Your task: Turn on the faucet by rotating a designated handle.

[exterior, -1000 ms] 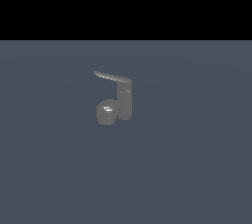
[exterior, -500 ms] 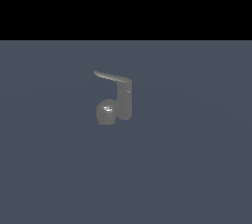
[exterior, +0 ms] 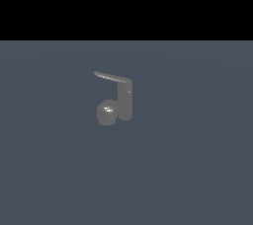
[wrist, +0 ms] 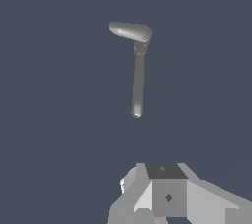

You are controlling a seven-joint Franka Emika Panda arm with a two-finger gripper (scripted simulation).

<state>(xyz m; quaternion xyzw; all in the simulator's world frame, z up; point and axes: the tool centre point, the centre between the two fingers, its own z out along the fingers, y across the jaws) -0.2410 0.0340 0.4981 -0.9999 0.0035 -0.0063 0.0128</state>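
A: Where is the faucet (exterior: pixel 116 99) sitting right now?

B: It's standing on the flat grey-blue floor (exterior: pixel 197 169), a bit toward the exterior view's left of centre. The post (exterior: pixel 125 101) is standing upright. The lobe (exterior: pixel 106 113) is sitting at its base, touching it, on the exterior view's left side of the post.

A: And the handle (exterior: pixel 112 77)?

B: It's projecting sideways from the top of the post, pointing toward the exterior view's left. It's running roughly level, with a slight curve, and its free end is hanging out over the lobe's side.

A: What is the wrist camera showing?

B: It's looking down on the fixture. The handle (wrist: pixel 138 83) is showing as a short rounded piece and the lobe (wrist: pixel 130 31) as a long thin bar. The two are lying at about a right angle. A small highlight is glinting on the lobe's free end.

A: What about the gripper (wrist: pixel 166 196)?

B: Only its blocky grey-and-white body is showing, at the edge of the wrist view. The fingertips aren't showing, so I can't tell whether it's open or closed. It isn't appearing in the exterior view at all.

A: Is it touching anything?

B: No. It's sitting well apart from the faucet, with bare floor (wrist: pixel 59 134) showing between it and the lobe's tip. Nothing is touching the handle.

A: And the background?

B: A plain black band (exterior: pixel 126 4) is filling the upper part of the exterior view, above the floor.
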